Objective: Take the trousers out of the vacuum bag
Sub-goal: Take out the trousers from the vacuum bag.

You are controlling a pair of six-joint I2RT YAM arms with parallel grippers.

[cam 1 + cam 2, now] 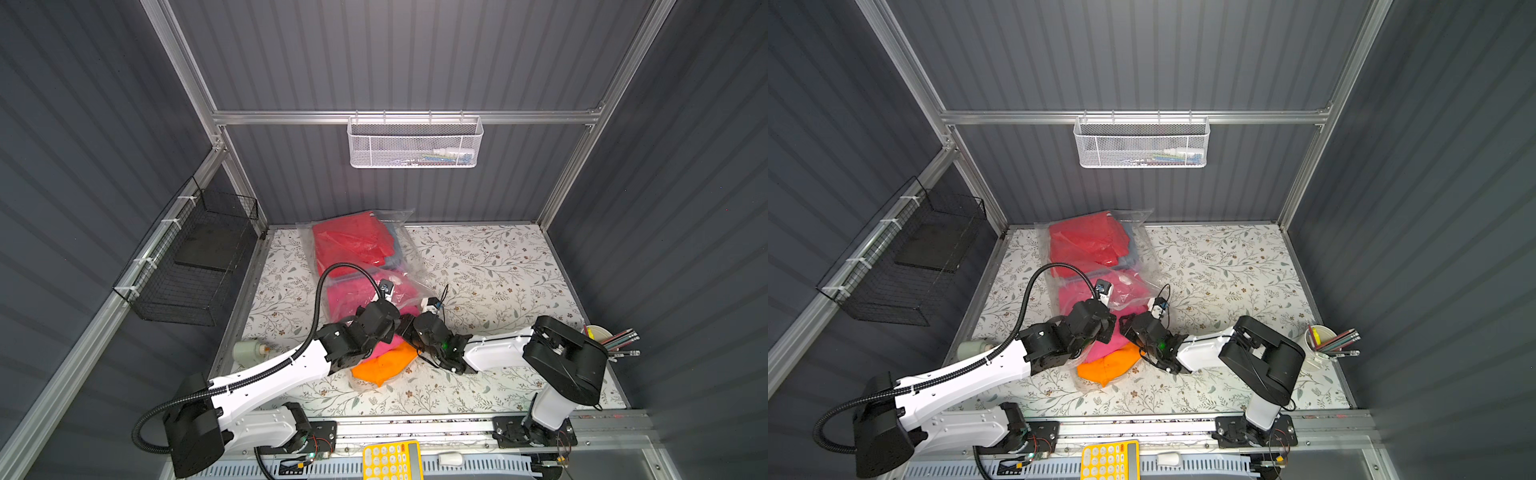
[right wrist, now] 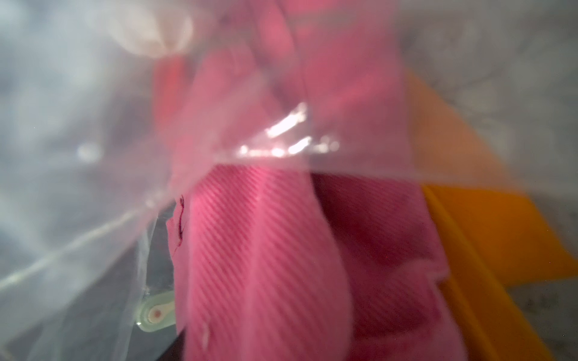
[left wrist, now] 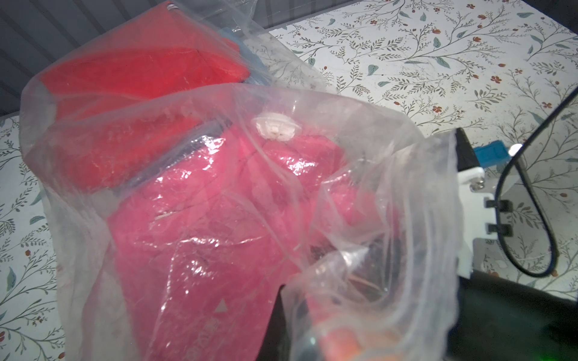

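Note:
The clear vacuum bag (image 1: 409, 249) (image 1: 1144, 245) lies on the flowered table, mouth toward me, with its white valve (image 3: 275, 126) on top. Inside are red trousers (image 1: 349, 243) at the far end, a strip of light blue ones (image 3: 231, 34) and hot pink ones (image 1: 353, 297) (image 3: 219, 218). Orange trousers (image 1: 384, 365) (image 1: 1108, 365) stick out of the mouth under pink cloth. My left gripper (image 1: 394, 329) is shut on the bag's lifted mouth film (image 3: 391, 281). My right gripper (image 1: 406, 328) reaches into the mouth. Pink cloth (image 2: 266, 265) hides its jaws.
A black wire basket (image 1: 195, 257) hangs on the left wall and a white mesh basket (image 1: 415, 143) on the back rail. A cup of pencils (image 1: 602, 336) stands at the table's right edge, a pale bottle (image 1: 249, 351) at its left. A yellow calculator (image 1: 390, 459) lies in front.

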